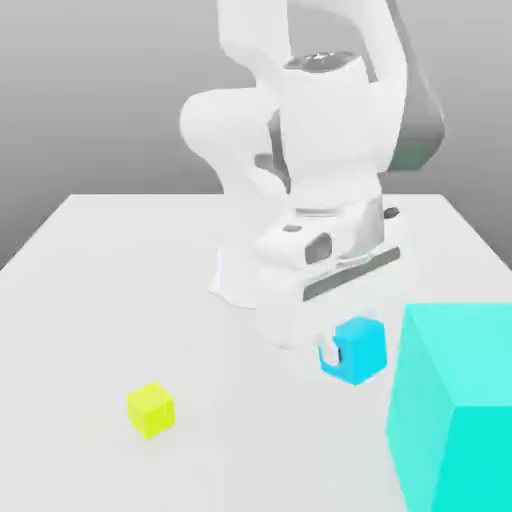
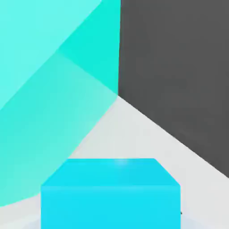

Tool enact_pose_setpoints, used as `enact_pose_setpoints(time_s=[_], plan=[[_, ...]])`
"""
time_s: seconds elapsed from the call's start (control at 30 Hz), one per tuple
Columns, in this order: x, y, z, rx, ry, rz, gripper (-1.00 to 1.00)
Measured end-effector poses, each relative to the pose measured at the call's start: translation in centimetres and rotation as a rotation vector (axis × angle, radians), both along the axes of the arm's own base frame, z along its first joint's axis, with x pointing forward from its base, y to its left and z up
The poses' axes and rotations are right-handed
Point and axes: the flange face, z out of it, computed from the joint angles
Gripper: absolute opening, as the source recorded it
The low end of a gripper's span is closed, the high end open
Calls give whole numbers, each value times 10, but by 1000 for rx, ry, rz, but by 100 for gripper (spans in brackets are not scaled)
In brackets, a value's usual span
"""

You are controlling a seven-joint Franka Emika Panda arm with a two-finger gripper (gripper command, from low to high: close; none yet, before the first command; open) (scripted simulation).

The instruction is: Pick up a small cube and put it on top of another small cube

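I have the tool (image 1: 340,355) closed on the blue cube (image 1: 360,350) — the yellow-green cube (image 1: 151,410) sits on the worktop (image 1: 240,450), towards the exterior view's left.

My small blue cube (image 1: 358,352) and the yellow-green cube (image 1: 151,410) look smooth and matt; the worktop (image 1: 240,440) seems smooth, perhaps plastic.

The small sky-blue cube (image 1: 358,350) is gripped in the end effector (image 1: 350,352); the small plain yellow-green cube (image 1: 151,410) rests on the tabletop (image 1: 230,440).
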Motion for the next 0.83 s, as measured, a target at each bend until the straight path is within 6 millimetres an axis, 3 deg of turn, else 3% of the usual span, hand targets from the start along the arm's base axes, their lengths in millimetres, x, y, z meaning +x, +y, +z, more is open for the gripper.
enact_pose_setpoints(time_s=[0.2,0.43,0.47,0.53,0.67,0.7,0.83], plan=[[11,89,66,-26,-3,390,-100],[-13,185,148,-99,-10,842,-100],[-18,193,152,-128,-1,897,-100],[-26,197,138,-210,38,965,-100],[-27,195,78,-272,71,995,-100],[-28,195,65,-274,72,996,100],[-28,195,65,-274,72,996,100]])
